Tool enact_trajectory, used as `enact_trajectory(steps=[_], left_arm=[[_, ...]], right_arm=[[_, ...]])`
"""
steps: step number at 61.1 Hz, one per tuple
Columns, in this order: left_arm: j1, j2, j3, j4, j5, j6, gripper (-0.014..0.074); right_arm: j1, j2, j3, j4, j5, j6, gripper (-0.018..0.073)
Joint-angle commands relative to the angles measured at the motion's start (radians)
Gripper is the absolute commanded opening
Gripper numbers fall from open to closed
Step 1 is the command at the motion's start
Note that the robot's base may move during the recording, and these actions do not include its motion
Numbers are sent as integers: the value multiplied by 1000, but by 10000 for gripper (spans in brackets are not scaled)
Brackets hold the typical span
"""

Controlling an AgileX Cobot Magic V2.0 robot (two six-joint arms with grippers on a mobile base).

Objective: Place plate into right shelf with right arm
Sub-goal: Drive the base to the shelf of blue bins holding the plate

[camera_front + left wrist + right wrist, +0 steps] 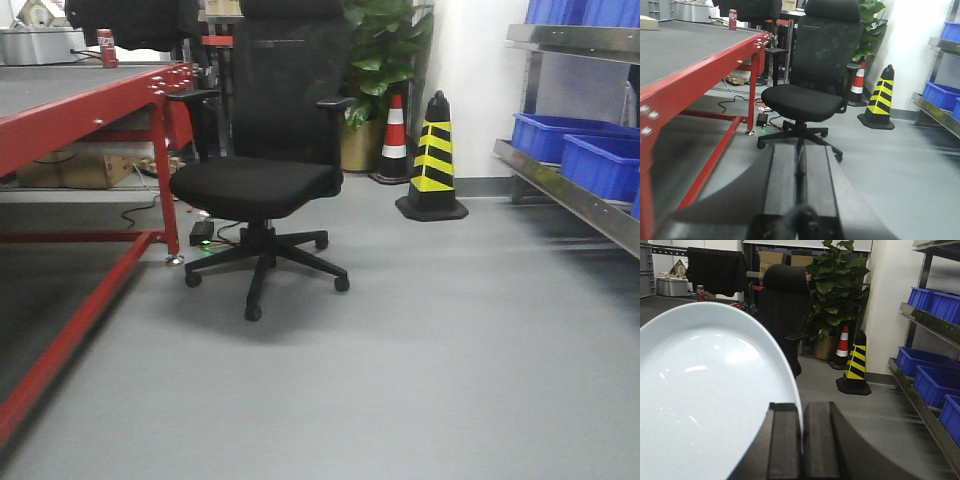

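The right hand (802,415) pinches the rim of the pale plate (710,390), which spreads out to its left. The left hand (800,155) has its jaws pressed together on nothing. Farther ahead, right of the right hand, stands the shelf (920,405) carrying blue bins (932,382).

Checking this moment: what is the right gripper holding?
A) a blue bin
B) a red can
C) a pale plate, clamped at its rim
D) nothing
C: in the right wrist view the right gripper is shut on the rim of the plate, which fills the left side of that view.
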Motion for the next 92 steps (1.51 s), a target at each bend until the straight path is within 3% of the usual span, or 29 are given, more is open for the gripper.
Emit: enact_trajectory(steps=[1,92], left_arm=[[-7,-12,7,0,-89,-6,-47],[-7,-12,7,0,-89,-6,-47]], right_arm=[[-3,10,-36,-21,-91,-8,55],[-3,10,-36,-21,-91,-8,55]])
